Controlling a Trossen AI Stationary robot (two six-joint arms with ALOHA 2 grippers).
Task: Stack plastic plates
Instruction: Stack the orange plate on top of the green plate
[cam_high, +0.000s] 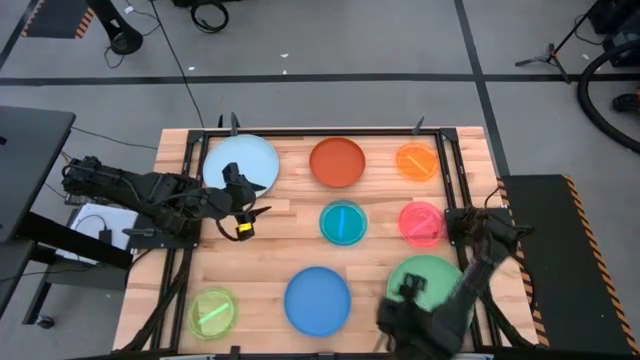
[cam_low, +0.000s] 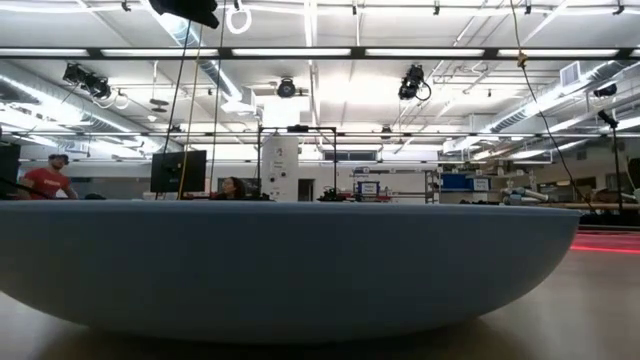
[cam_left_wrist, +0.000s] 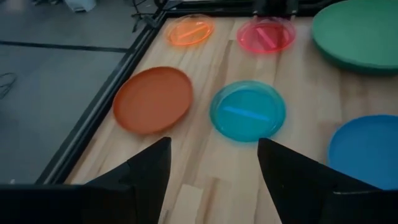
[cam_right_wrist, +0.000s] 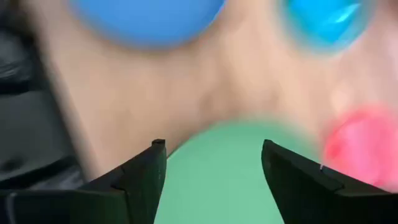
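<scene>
Eight plates lie flat and apart on the wooden table. Far row: large pale blue plate (cam_high: 240, 165), red-orange plate (cam_high: 337, 162) (cam_left_wrist: 152, 99), small orange plate (cam_high: 417, 161) (cam_left_wrist: 191, 30). Middle: teal plate (cam_high: 343, 222) (cam_left_wrist: 247, 111), pink plate (cam_high: 421, 223) (cam_left_wrist: 266, 35). Near row: lime plate (cam_high: 212, 312), medium blue plate (cam_high: 318, 300) (cam_low: 300, 270), large green plate (cam_high: 428, 282) (cam_right_wrist: 230, 174). My left gripper (cam_high: 258, 203) (cam_left_wrist: 211, 168) is open over bare wood between the pale blue and teal plates. My right gripper (cam_high: 398, 298) (cam_right_wrist: 214, 168) is open above the green plate's near-left part.
A black metal frame (cam_high: 190, 150) borders the table's left, far and right sides. The medium blue plate sits right in front of the low camera and fills the lower part of its view. Bare wood (cam_high: 270, 250) lies between the plates. People sit in the room far behind the table.
</scene>
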